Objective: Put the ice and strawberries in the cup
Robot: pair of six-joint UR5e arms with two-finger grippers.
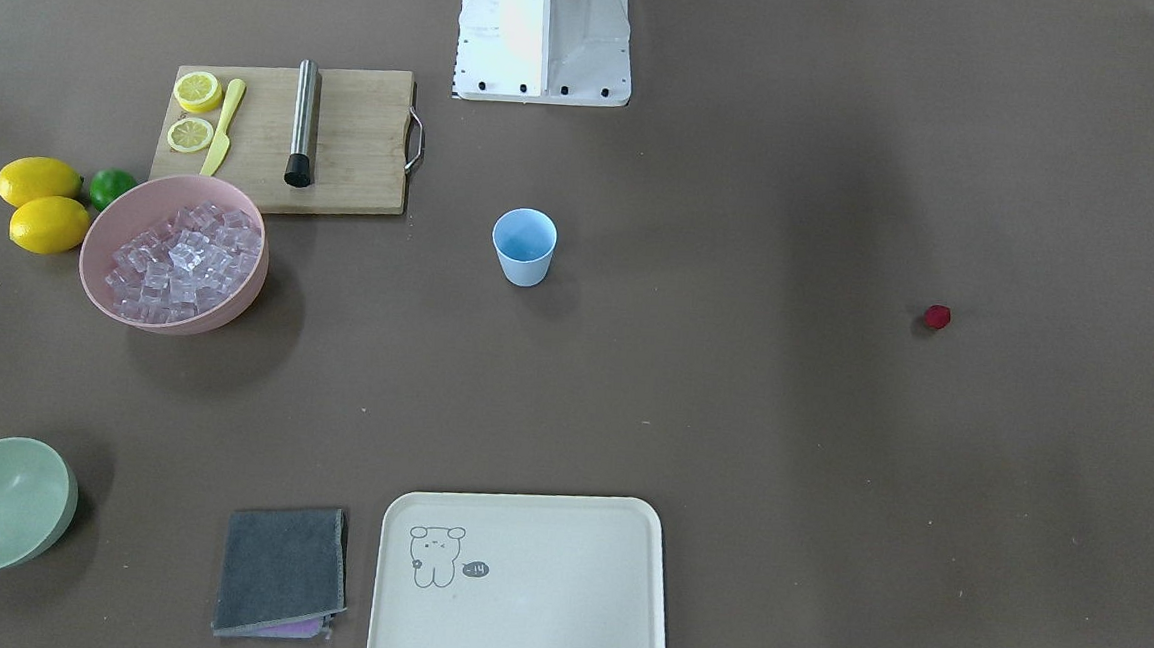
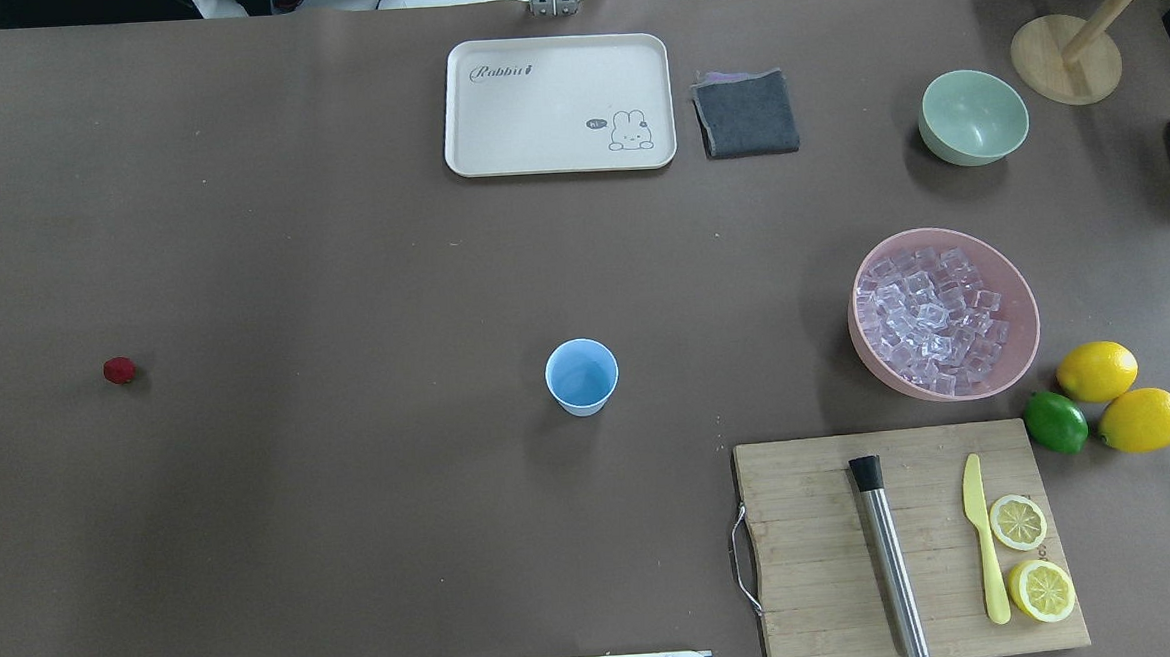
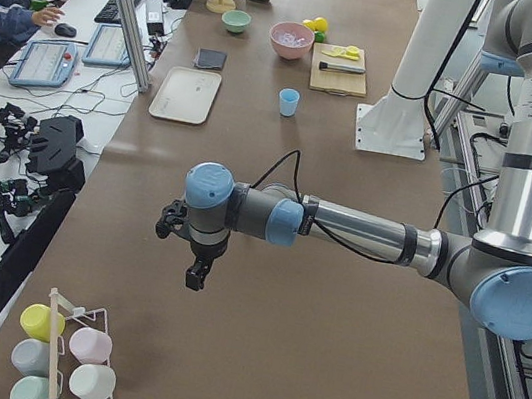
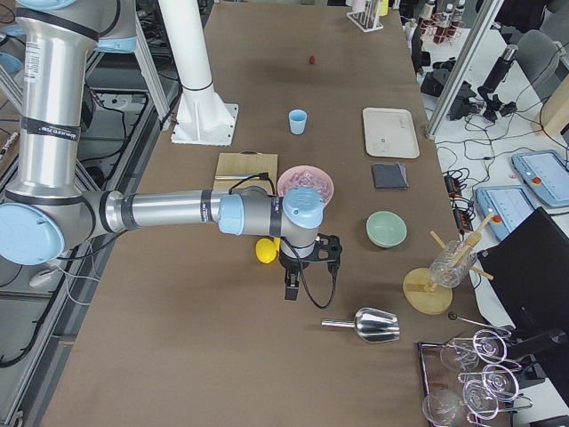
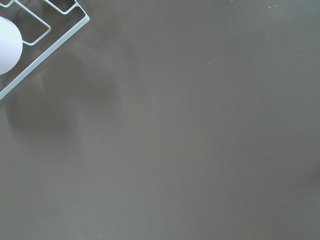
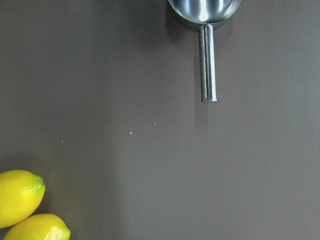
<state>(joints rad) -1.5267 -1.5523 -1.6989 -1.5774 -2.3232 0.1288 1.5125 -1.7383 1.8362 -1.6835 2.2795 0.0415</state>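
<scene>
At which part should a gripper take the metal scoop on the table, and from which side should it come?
Take the metal scoop by its handle, near the middle, from straight above, fingers across the bar. It is a straight, round bar lying flat on the table, free on both sides; the scoop's bowl looks too wide and curved to pinch.

Matt plastic cup (image 2: 582, 377), glassy clear ice (image 2: 930, 320), bare wood board (image 2: 806, 537), brushed-metal muddler (image 2: 893, 573), grey cloth (image 2: 745, 113), shiny steel scoop (image 6: 206, 60), matt table cover (image 2: 350, 431).
</scene>
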